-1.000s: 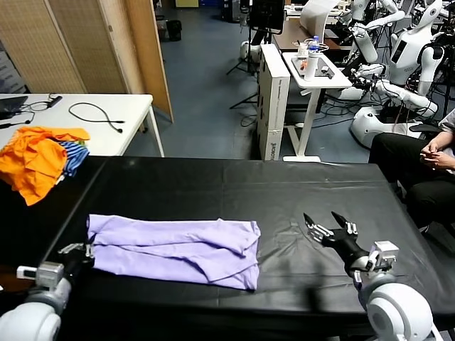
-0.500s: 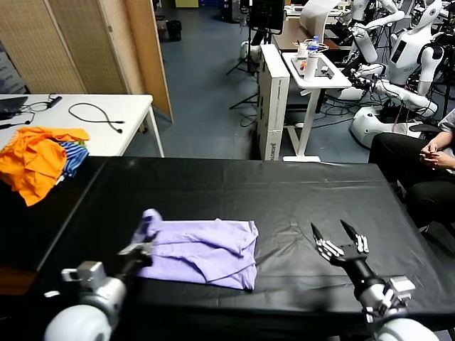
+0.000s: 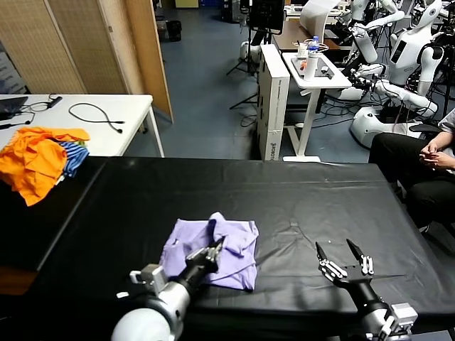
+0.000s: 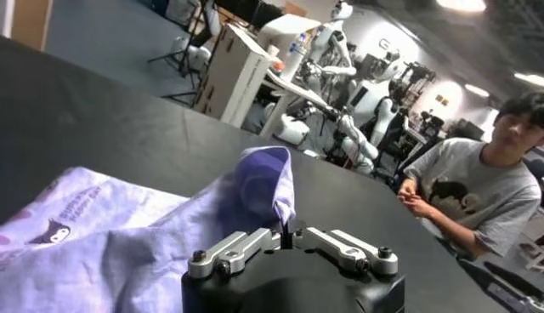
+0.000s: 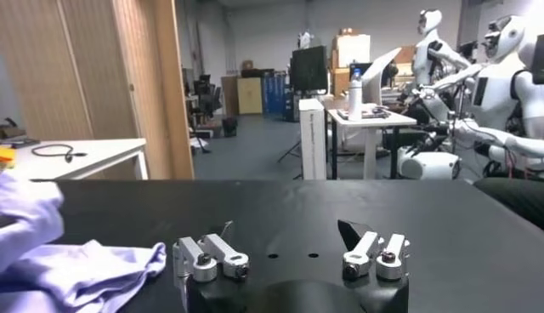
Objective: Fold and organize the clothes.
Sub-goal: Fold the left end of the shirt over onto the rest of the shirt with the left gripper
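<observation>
Nearest the robot, the left end effector (image 3: 211, 253) is pinched closed on a lifted fold of the lavender T-shirt (image 3: 227, 245), holding that fold above the rest of the garment; the left wrist view shows the fabric (image 4: 255, 183) peaking up from between the closed fingers, with a small dark cartoon print on the slack part lying below; the right end effector (image 3: 346, 264) hovers low over the bare black table (image 3: 298, 192) well to the right of the shirt, its fingers spread wide and gripping nothing, as the right wrist view confirms (image 5: 293, 255); the T-shirt sits bunched near the front middle of the table, partly doubled over itself, its right edge lying flat and its left side gathered up under the left end effector; the cloth looks light, thin and limp, so it will probably drape and crease wherever it is not supported, and slide easily over the smooth table cover; a hem or a folded edge seems the best place to take hold, since a pinch in the middle would likely only bunch it; farther back on the left, an orange garment (image 3: 32, 160) and a blue-striped cloth (image 3: 73, 153) lie heaped together, apart from the work.
</observation>
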Robot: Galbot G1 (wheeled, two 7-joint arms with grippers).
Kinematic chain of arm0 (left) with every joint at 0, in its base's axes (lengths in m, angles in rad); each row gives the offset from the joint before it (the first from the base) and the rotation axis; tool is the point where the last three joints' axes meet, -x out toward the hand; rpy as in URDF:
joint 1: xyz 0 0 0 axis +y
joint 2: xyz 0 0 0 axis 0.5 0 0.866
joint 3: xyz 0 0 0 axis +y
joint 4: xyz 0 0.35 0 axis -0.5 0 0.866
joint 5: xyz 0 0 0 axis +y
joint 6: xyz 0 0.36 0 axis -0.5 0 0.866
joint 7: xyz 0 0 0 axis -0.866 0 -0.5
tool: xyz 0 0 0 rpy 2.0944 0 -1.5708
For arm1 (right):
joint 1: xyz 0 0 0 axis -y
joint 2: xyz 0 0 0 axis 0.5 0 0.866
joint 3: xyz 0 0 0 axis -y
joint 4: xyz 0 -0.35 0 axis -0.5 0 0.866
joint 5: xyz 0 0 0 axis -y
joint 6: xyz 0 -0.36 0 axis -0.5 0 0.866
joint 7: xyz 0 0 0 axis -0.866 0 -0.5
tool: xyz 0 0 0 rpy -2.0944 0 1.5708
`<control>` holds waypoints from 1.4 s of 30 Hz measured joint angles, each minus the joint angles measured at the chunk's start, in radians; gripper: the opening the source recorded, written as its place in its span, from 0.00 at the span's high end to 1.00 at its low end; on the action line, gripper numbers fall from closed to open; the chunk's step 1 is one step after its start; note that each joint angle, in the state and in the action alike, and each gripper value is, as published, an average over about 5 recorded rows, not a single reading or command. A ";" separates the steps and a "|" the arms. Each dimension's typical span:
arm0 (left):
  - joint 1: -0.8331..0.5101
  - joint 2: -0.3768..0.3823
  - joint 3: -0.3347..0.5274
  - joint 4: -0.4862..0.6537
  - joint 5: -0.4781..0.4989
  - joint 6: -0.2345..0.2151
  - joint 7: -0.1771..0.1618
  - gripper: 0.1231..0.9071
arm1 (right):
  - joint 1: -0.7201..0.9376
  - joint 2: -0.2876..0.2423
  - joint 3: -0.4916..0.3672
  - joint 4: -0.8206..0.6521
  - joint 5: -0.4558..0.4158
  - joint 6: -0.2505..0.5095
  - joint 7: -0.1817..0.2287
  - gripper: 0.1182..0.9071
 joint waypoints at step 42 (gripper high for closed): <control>0.015 0.050 -0.100 -0.002 0.209 -0.123 0.028 0.00 | 0.407 -0.188 -0.413 -0.096 0.077 -0.218 0.045 0.00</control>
